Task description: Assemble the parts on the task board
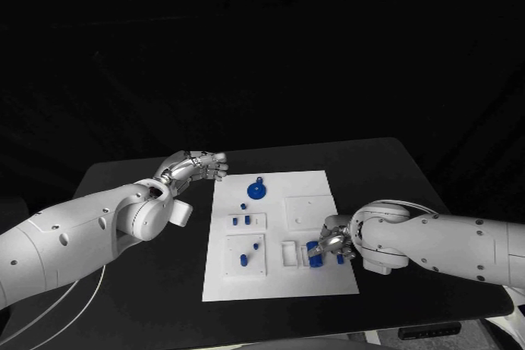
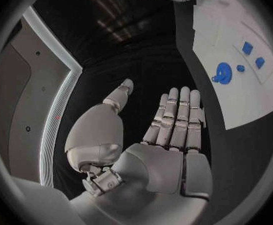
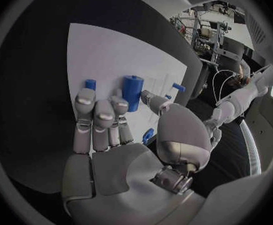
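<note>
The white task board [image 1: 287,278] lies in the middle of the black table. A blue gear [image 1: 257,189] sits near its far edge, and several small blue parts [image 1: 243,221] stand in its left half. My right hand [image 1: 334,247] is over the board's near right part. In the right wrist view its thumb and a fingertip [image 3: 118,104] close on an upright blue cylinder [image 3: 133,91]. My left hand [image 1: 199,168] hovers off the board's far left corner, fingers straight and holding nothing [image 2: 174,125]. The gear [image 2: 222,72] lies on the board beyond those fingers.
Near the held cylinder are a small blue piece [image 3: 90,84] and a blue peg [image 3: 178,87], and another blue piece [image 3: 148,135] shows under the thumb. Raised white blocks [image 1: 306,212] sit on the board. Bare black table [image 1: 394,175] surrounds the board.
</note>
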### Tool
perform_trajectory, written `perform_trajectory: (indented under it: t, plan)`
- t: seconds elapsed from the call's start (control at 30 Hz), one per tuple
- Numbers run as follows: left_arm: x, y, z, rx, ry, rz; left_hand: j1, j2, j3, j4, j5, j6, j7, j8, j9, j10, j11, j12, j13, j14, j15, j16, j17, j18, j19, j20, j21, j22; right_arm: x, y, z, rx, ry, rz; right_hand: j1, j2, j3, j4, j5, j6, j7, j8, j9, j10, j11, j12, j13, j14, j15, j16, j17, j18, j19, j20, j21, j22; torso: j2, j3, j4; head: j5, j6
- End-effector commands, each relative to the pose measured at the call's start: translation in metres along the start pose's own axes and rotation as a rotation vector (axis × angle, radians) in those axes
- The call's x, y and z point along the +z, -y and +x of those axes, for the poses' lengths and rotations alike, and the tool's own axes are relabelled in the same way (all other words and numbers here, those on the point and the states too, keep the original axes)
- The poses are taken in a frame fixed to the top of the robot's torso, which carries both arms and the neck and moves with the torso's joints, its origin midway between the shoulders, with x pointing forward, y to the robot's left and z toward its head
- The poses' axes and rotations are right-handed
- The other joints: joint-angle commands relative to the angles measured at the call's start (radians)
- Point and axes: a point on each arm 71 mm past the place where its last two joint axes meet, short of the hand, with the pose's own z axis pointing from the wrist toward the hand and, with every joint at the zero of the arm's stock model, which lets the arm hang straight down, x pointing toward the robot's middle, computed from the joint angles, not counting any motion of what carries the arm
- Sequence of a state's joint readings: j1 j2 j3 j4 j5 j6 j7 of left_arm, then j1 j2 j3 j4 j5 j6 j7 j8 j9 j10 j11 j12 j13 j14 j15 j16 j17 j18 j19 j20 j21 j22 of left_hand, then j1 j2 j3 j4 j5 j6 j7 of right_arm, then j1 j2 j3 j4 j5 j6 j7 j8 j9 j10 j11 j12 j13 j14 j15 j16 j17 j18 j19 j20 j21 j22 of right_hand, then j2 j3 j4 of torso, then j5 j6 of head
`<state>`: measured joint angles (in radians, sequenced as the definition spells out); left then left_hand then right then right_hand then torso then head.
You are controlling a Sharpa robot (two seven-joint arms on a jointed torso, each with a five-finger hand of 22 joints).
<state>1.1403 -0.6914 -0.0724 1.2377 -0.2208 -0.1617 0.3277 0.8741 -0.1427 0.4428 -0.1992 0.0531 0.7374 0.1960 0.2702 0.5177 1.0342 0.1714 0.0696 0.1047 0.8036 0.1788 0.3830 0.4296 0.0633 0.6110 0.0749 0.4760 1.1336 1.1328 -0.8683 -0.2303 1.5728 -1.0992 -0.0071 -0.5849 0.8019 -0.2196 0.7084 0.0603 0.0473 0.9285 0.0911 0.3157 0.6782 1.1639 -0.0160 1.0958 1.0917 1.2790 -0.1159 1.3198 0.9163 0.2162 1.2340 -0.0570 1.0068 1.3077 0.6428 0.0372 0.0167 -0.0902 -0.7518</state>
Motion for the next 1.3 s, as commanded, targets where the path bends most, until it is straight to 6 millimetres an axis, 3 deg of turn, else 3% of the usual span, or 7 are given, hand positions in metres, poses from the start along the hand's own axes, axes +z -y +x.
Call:
perform_trajectory:
  t: [0.03,0.2,0.47,0.73,0.93,1.17,1.3]
  plan:
    - [0.000,0.002,0.002,-0.012,-0.014,0.013,-0.006,0.008,0.000,0.006,-0.004,-0.008,0.014,-0.001,-0.001,-0.001,0.003,0.002,-0.001,-0.005,0.000,-0.004,0.001,0.016,-0.007,0.003,-0.007,0.001,0.002,0.001,0.004,-0.017,0.003,0.016,0.008,0.009,0.001,-0.014,0.002,0.021,0.010,0.003,-0.066,-0.006,0.005,0.006,0.000,0.006,-0.001,-0.005,0.003,0.046,-0.004,-0.005,0.005,0.020,-0.001,-0.0006,-0.0001,0.000,-0.001]
    - [0.000,0.002,0.001,-0.012,-0.014,0.011,-0.005,0.009,0.000,0.006,-0.004,-0.008,0.014,-0.001,-0.001,-0.001,0.003,0.002,-0.001,-0.005,0.000,-0.004,0.001,0.016,-0.008,0.003,-0.007,0.002,0.002,0.000,0.006,-0.010,-0.006,0.012,0.027,0.034,0.019,-0.051,0.002,0.036,0.007,0.005,-0.063,0.000,0.002,0.005,0.000,0.008,-0.004,-0.005,0.009,0.046,-0.004,-0.001,0.013,0.020,0.000,-0.0003,-0.0005,0.001,-0.002]
    - [0.000,0.001,-0.001,-0.010,-0.009,0.006,-0.005,0.011,0.000,0.005,-0.004,-0.008,0.014,-0.001,-0.001,-0.001,0.004,0.002,-0.002,-0.005,0.000,-0.004,0.002,0.016,-0.008,0.003,-0.007,0.003,-0.002,0.000,0.008,0.029,-0.022,0.008,-0.008,-0.017,0.020,-0.048,0.002,0.040,0.007,-0.001,-0.064,0.005,0.002,0.004,-0.001,0.011,-0.004,-0.005,0.015,0.046,-0.002,0.003,0.020,0.017,0.001,0.0005,-0.0010,0.001,-0.003]
    - [0.000,0.001,0.000,-0.011,-0.012,0.005,-0.004,0.012,0.001,0.005,-0.004,-0.008,0.014,0.000,-0.001,-0.001,0.004,0.003,-0.002,-0.004,0.000,-0.004,0.002,0.016,-0.008,0.003,-0.007,0.003,-0.001,-0.005,0.007,-0.116,0.012,0.002,-0.035,-0.033,0.016,-0.033,0.002,0.037,0.009,-0.008,-0.064,0.004,0.004,0.001,-0.001,0.011,-0.003,-0.008,0.019,0.046,-0.002,0.004,0.022,0.015,0.001,0.0002,-0.0015,0.002,-0.002]
    - [0.000,0.001,-0.001,-0.011,-0.011,0.004,-0.004,0.013,0.001,0.005,-0.004,-0.009,0.014,0.000,-0.001,0.000,0.005,0.003,-0.002,-0.004,0.000,-0.004,0.003,0.016,-0.008,0.003,-0.007,0.004,0.001,-0.013,0.005,-0.195,0.044,-0.008,-0.041,-0.029,0.015,-0.029,0.002,0.038,0.008,-0.008,-0.063,0.003,0.003,0.001,-0.001,0.011,-0.003,-0.009,0.020,0.046,-0.003,0.003,0.022,0.014,0.001,0.0011,-0.0017,0.004,-0.001]
    - [-0.001,0.001,-0.001,-0.011,-0.010,0.002,-0.004,0.015,0.001,0.004,-0.004,-0.008,0.014,0.000,-0.001,0.000,0.005,0.003,-0.003,-0.004,0.000,-0.004,0.003,0.017,-0.007,0.003,-0.008,0.004,0.002,-0.013,0.005,-0.195,0.047,-0.007,-0.040,-0.028,0.015,-0.031,0.002,0.039,0.008,-0.008,-0.062,0.003,0.003,0.000,-0.001,0.011,-0.003,-0.010,0.020,0.046,-0.003,0.003,0.022,0.014,0.002,-0.0004,-0.0009,0.005,-0.001]
    - [-0.001,0.001,-0.002,-0.010,-0.007,0.000,-0.003,0.018,0.001,0.004,-0.004,-0.008,0.014,0.001,-0.001,0.000,0.005,0.003,-0.003,-0.003,0.000,-0.004,0.004,0.017,-0.007,0.003,-0.008,0.005,0.001,-0.013,0.005,-0.196,0.047,-0.007,-0.034,-0.008,0.018,-0.036,0.002,0.045,0.006,-0.006,-0.060,0.003,0.002,0.000,-0.001,0.012,-0.004,-0.011,0.021,0.046,-0.004,0.002,0.023,0.014,0.001,-0.0006,-0.0004,0.005,0.000]
